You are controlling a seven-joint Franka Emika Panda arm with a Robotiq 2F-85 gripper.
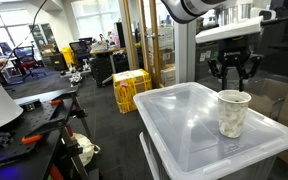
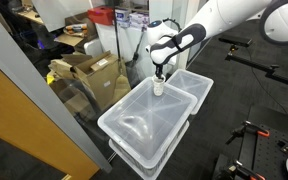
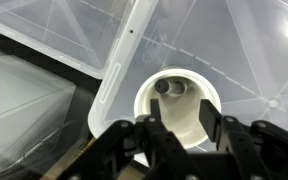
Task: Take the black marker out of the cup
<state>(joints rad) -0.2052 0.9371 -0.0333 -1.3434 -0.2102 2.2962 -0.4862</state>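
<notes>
The cup (image 1: 232, 113) is white with a mottled grey pattern and stands upright on a translucent plastic bin lid (image 1: 179, 125). It also shows in an exterior view (image 2: 159, 88) and from above in the wrist view (image 3: 179, 105). The black marker (image 3: 164, 87) shows only in the wrist view, as a dark round end inside the cup, leaning against the far wall. My gripper (image 1: 234, 80) hangs straight above the cup, fingers pointing down and apart from the rim. It is open and empty in the wrist view (image 3: 182, 125), with the cup mouth between its fingers. It also shows in an exterior view (image 2: 161, 75).
The cup stands near the lid's corner (image 3: 124, 60); a second translucent bin (image 2: 144, 125) sits beside it. A yellow crate (image 1: 131, 88) stands on the floor behind. Cardboard boxes (image 2: 89, 72) lie to one side. A glass partition (image 2: 24, 110) is close by.
</notes>
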